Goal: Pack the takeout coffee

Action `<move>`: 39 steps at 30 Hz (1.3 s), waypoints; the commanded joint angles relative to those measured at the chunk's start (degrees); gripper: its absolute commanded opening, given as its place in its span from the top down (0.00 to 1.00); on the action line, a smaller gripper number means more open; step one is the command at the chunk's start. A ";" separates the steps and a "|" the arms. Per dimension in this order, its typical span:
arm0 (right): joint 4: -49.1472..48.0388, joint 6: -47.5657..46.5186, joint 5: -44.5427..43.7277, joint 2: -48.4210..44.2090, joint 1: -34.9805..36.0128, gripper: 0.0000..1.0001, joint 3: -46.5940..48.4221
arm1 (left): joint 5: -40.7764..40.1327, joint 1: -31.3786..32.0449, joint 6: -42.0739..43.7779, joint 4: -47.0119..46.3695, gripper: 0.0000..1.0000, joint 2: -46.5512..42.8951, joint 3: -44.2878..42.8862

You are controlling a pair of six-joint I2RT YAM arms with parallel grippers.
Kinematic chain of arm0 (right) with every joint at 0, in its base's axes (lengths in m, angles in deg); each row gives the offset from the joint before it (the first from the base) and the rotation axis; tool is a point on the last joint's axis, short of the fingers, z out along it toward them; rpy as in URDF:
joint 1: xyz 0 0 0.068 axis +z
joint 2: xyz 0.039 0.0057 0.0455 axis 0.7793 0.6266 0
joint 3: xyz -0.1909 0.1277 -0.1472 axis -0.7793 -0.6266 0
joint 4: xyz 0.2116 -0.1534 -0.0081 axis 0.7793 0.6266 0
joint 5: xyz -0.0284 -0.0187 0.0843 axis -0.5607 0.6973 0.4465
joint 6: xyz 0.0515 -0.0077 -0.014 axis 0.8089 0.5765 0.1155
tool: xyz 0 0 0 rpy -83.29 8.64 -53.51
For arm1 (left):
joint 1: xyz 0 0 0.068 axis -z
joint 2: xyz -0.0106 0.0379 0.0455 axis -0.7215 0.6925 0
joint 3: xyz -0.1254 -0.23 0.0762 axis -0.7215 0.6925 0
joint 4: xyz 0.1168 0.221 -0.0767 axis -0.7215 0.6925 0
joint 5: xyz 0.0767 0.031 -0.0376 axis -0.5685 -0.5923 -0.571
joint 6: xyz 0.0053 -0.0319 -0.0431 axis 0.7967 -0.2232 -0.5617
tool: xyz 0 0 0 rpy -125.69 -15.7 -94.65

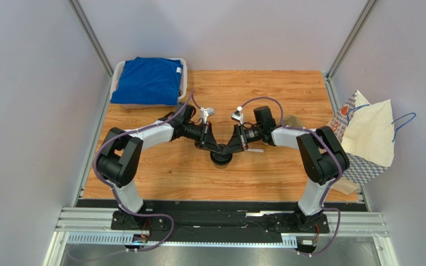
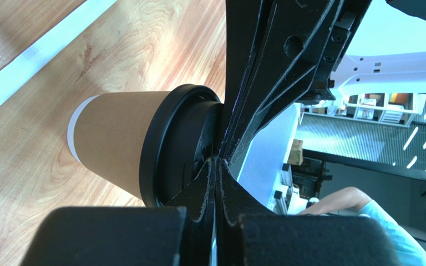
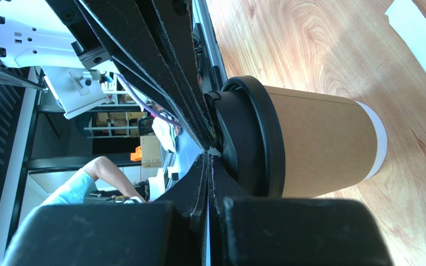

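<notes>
the left arm point(image 1: 151, 133) and right arm point(image 1: 290, 136) each have white wrapped sleeves between chunky black joints, a purple cable point(image 1: 262, 98) looping alongside. the matte black fingers point(image 2: 234, 191) have rough moulded edges, ribbed struts and small dark screws.

Robotics lab, enclosed test cell. Grey panel walls point(image 1: 32, 83) on aluminium posts point(image 1: 90, 36) box in a wood-grain table point(image 1: 265, 177). Robot arms point(image 1: 143, 134) are bolted to a metal rail point(image 1: 221, 219). Beyond the cell are storage shelves point(image 2: 376, 108) and a person's forearm point(image 2: 354, 200).
</notes>
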 commanded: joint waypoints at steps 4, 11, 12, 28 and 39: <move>5.42 -10.13 -17.90 5.96 -0.86 1.00 -4.09 | -4.63 -0.19 3.78 1.29 1.00 3.53 1.39; 7.09 -11.28 -17.90 5.18 -0.86 1.00 -3.30 | -3.04 -1.33 2.55 0.15 1.00 6.43 1.30; 7.53 -11.45 -17.81 4.56 -0.86 1.00 -2.77 | -2.78 -1.42 2.55 0.15 1.00 6.08 1.04; 12.79 -8.38 -11.22 -7.64 1.95 0.94 3.55 | 5.22 -1.60 -6.32 -8.20 1.00 -7.80 0.43; 12.81 -2.69 -14.20 -14.25 3.97 0.90 -0.83 | 2.67 -1.60 -2.28 -1.79 1.00 -2.98 -5.46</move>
